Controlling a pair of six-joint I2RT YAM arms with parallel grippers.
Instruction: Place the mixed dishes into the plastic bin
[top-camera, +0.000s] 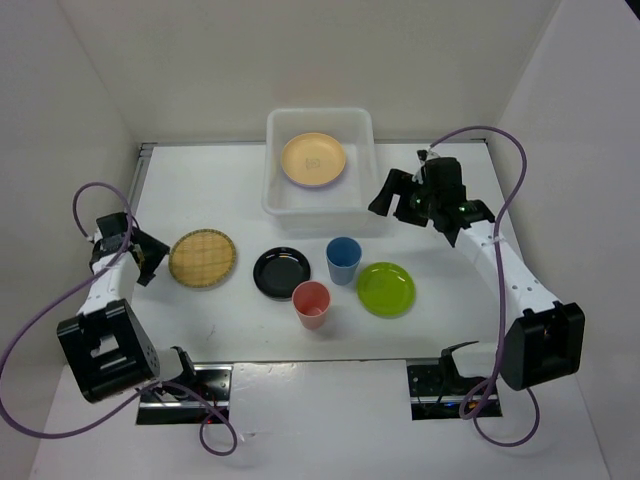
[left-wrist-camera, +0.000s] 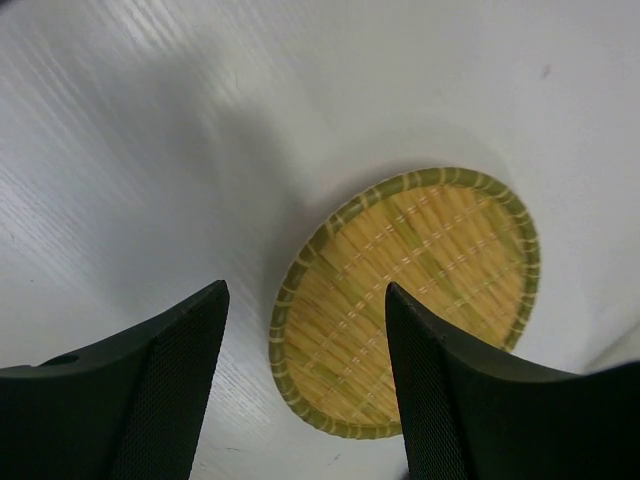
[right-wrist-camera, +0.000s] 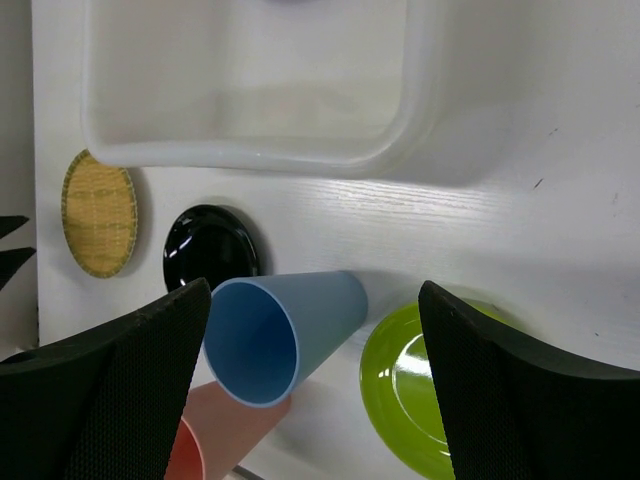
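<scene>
Left wrist view — the woven tan plate (left-wrist-camera: 405, 300) lies flat on the table (left-wrist-camera: 150, 150), just ahead of the left gripper (left-wrist-camera: 305, 295). How will it handle?
— Light and stiff, I judge; pinch its raised rim. That gripper's jaws are part open, empty; the right gripper (right-wrist-camera: 315, 295), beside the plastic bin (top-camera: 275, 195), gapes wide, empty too.

We see a white table (top-camera: 200, 190) with a faint wood grain (clearest from the right wrist, where a small dark speck (right-wrist-camera: 539, 183) marks it). A white back wall (top-camera: 300, 50), left wall (top-camera: 50, 120) and right wall (top-camera: 590, 100) enclose it. A thin metal strip (top-camera: 144, 160) lines its far left edge.
</scene>
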